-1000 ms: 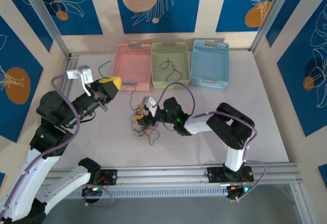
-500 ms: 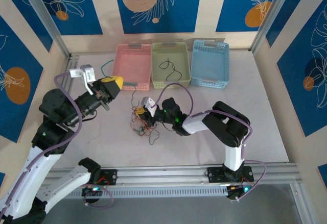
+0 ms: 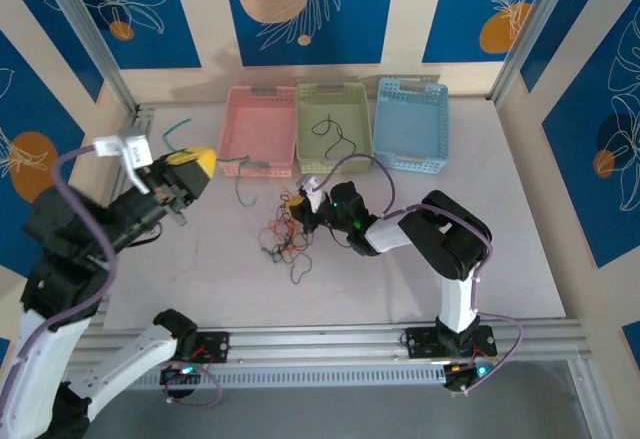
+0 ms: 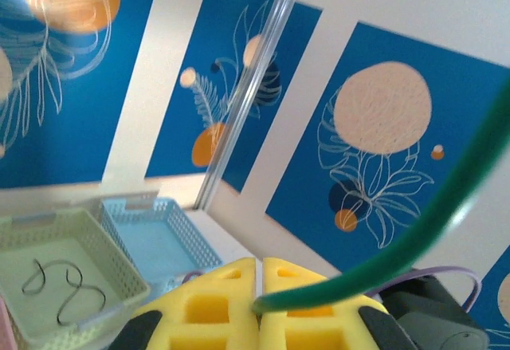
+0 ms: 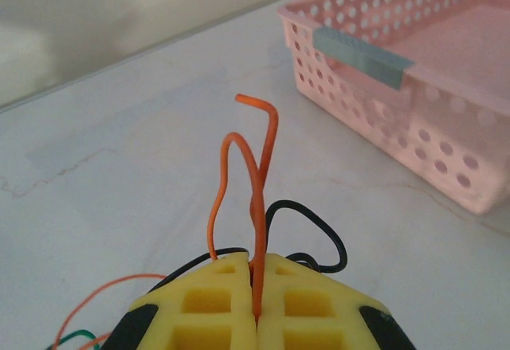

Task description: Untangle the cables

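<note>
Table [image 3: 500,259]: three baskets in a row at the far edge, pink basket [image 3: 262,167] on the left, green basket [image 3: 335,165] in the middle, blue basket [image 3: 412,163] on the right. Left arm [image 3: 75,244] is raised over the left side of the table; right arm [image 3: 445,244] reaches in low toward the centre. Left gripper [image 4: 259,274] has its yellow pads pressed together on a green cable [image 4: 414,238], which comes out of the seam and arcs up to the right. In the top view the left gripper [image 3: 190,162] sits left of the pink basket, with green cable [image 3: 178,129] showing beyond it. Right gripper [image 5: 256,286] is also closed, pinching an orange cable [image 5: 259,167] that stands up in a narrow loop from between the pads, with a black loop [image 5: 319,226] just behind them. The tangle [image 3: 280,239] of red, orange and green cables lies on the table in front of the pink and green baskets, at the right gripper [image 3: 298,201]. A loose black cable [image 3: 333,134] lies inside the green basket.
</note>
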